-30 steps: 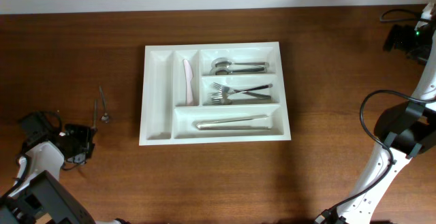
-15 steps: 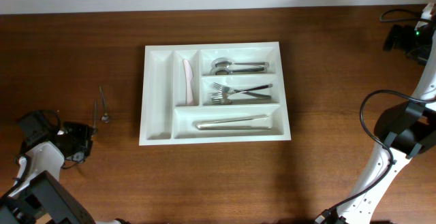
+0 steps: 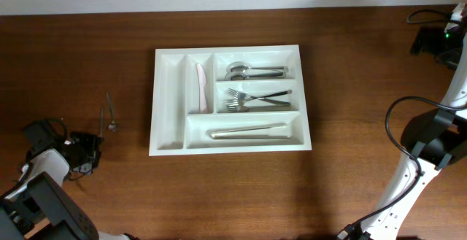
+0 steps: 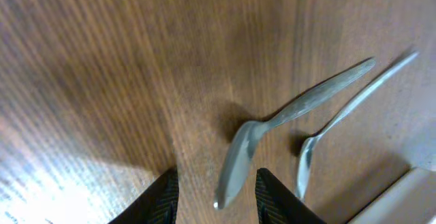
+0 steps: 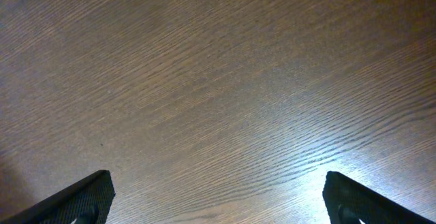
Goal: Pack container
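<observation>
Steel spoons (image 4: 310, 100) lie unpacked, nine o'clock of the container (image 3: 157, 101); we find left hand (image 4: 216, 198) part-spread, empty, aimed at one, presumably for pickup; right hand (image 5: 218, 198) spread wide.

You've got a dark wood table (image 3: 350, 87) w/ the white container (image 3: 233, 149) flat near its centre. Left of it, well apart, 2 utensils lie on bare wood: bigger spoon (image 4: 300, 105) & slimmer spoon (image 4: 304, 163), just beside each other.
</observation>
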Available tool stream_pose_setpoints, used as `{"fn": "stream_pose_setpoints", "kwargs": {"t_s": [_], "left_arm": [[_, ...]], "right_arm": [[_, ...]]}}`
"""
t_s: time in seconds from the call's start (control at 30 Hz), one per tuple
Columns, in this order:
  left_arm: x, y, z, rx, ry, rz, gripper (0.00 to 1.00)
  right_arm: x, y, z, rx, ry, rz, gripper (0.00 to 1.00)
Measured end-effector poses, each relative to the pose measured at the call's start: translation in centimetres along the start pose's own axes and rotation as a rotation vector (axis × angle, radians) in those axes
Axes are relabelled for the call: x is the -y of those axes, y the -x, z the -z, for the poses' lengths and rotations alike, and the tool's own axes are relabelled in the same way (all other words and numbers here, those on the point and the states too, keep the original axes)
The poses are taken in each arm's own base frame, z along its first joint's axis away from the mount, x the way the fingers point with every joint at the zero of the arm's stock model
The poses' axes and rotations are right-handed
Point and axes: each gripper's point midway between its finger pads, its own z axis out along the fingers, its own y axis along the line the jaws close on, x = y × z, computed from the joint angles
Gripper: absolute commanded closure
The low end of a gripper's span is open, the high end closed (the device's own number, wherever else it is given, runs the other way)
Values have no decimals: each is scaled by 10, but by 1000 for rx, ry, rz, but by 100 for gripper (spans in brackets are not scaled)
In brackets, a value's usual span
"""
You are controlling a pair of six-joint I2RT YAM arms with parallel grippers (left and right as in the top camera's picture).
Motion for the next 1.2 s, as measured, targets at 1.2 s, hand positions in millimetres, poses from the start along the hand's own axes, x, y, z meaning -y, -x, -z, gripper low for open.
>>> {"fn": "stream_pose_setpoints", "kwargs": {"t_s": [1.2], "left_arm": [[8,8,-1,30,-32,-16,61]], "right_arm": [[0,0,0,0,0,0,1]]}}
